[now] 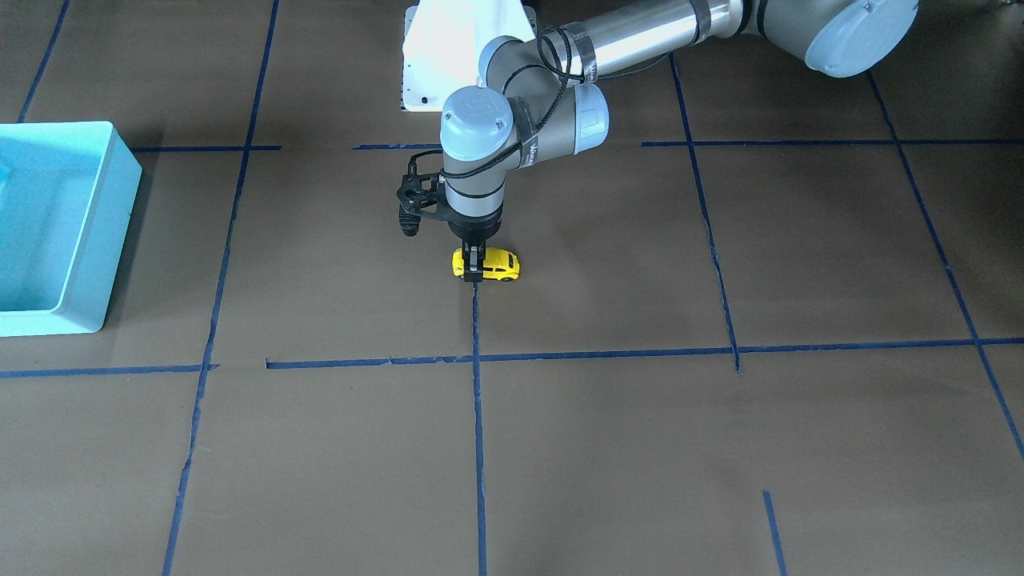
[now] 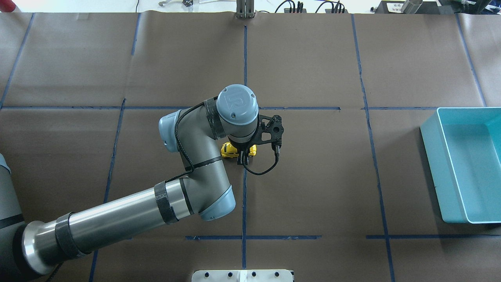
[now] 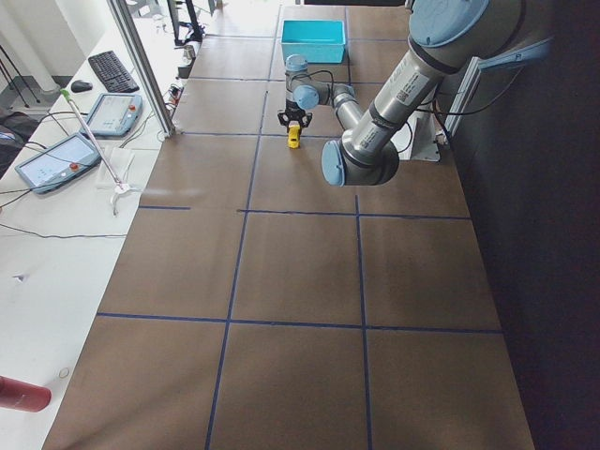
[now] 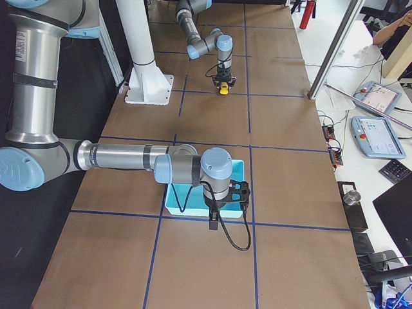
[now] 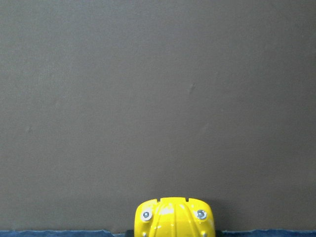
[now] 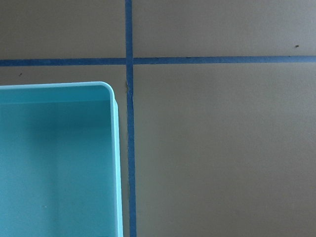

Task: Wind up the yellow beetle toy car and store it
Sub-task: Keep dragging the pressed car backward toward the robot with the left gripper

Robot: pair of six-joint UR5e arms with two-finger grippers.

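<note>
Left gripper (image 1: 475, 268) is what we see first, reaching straight down at mid-table with its fingers clamped across the yellow beetle toy car (image 1: 498, 265) near one end of the body. The car sits on the brown paper table (image 1: 640, 448), right across a blue tape line (image 1: 478, 336). Well off to the right, the right gripper (image 4: 213, 215) hangs over a corner of the turquoise bin (image 2: 440, 164); we cannot tell whether its fingers are apart or together.
</note>
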